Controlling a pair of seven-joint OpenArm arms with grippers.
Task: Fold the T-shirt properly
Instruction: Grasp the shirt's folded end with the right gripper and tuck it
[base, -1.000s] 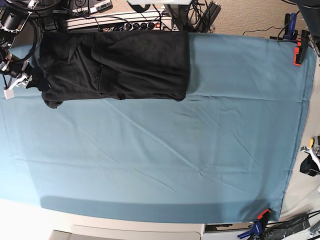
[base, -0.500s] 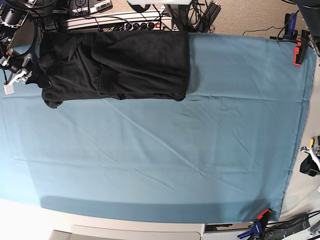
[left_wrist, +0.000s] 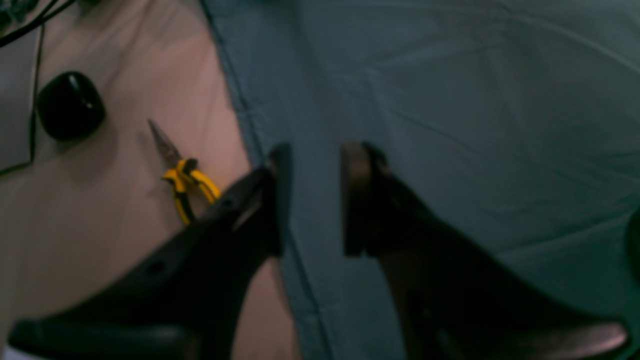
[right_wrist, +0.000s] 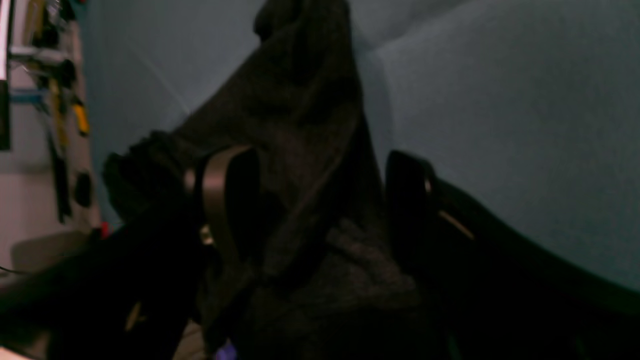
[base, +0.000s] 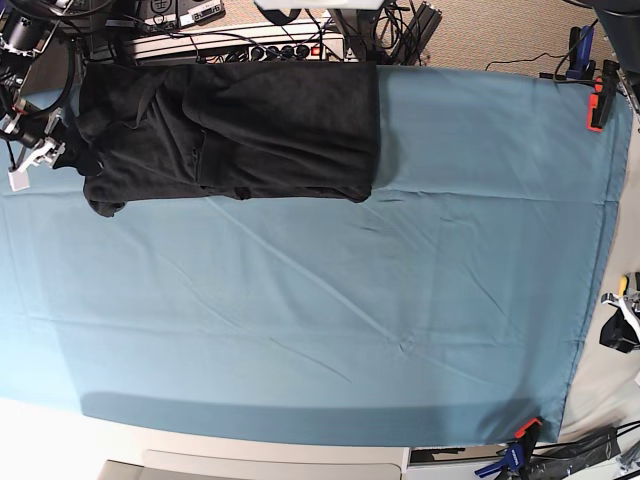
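your right gripper, jaws wide apart, straddled a bunched edge of the t-shirt at upper left of the base view, prob. readying a regrasp; left gripper idled w/ jaws apart, nothing between.

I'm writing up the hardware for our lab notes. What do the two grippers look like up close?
Both are two-fingered grippers in dark, nearly black material. The left gripper has broad curved black fingers ending in flat pads. The right gripper looks the same, with a lighter, shiny tan pad face on one finger. In the base view the right gripper's tips look black, with black cables above it.
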